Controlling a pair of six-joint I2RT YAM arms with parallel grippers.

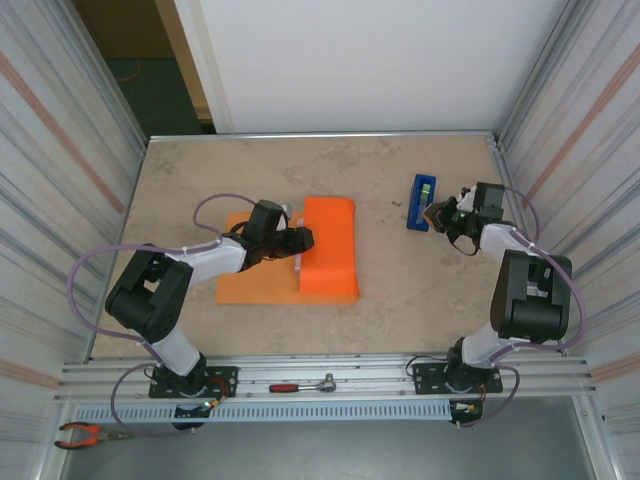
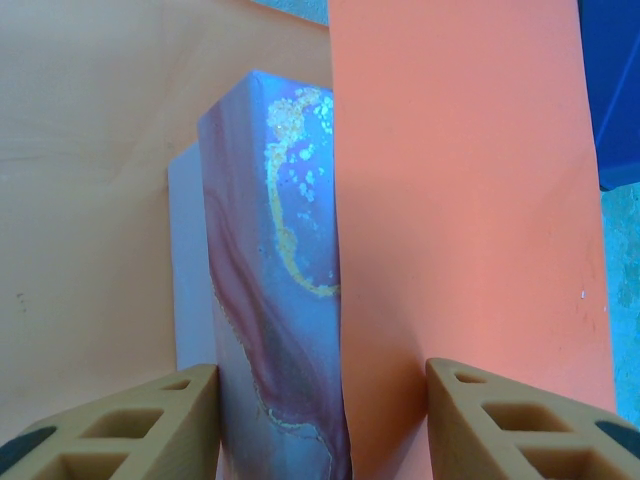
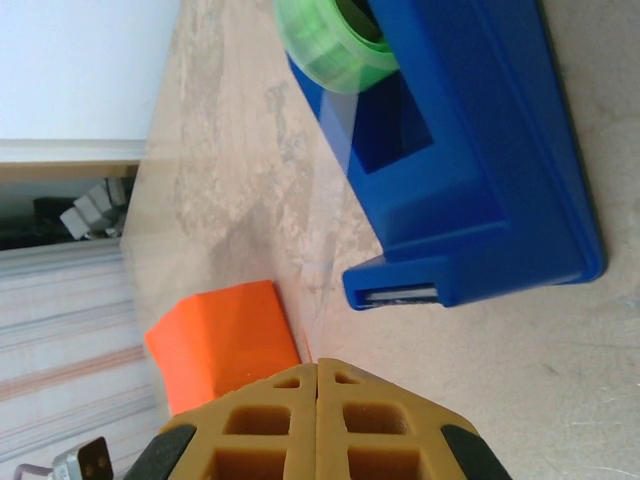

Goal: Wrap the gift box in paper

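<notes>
The orange paper (image 1: 330, 245) is folded over the gift box, and a flat flap lies on the table to its left. My left gripper (image 1: 298, 238) sits at the box's left edge. In the left wrist view a marbled blue-purple strip of the gift box (image 2: 280, 250) shows bare beside the paper (image 2: 460, 200). The left gripper (image 2: 322, 372) straddles that edge with its jaws apart. My right gripper (image 1: 437, 216) is shut, just off the blue tape dispenser (image 1: 422, 202). A clear strip seems to run from the green roll (image 3: 330, 50) to the shut right gripper (image 3: 318, 365).
The tape dispenser (image 3: 480, 170) lies at the right of the table. A red-handled ratchet (image 1: 305, 384) rests on the rail at the near edge and orange pliers (image 1: 85, 435) lie at the bottom left. Corrugated walls close both sides.
</notes>
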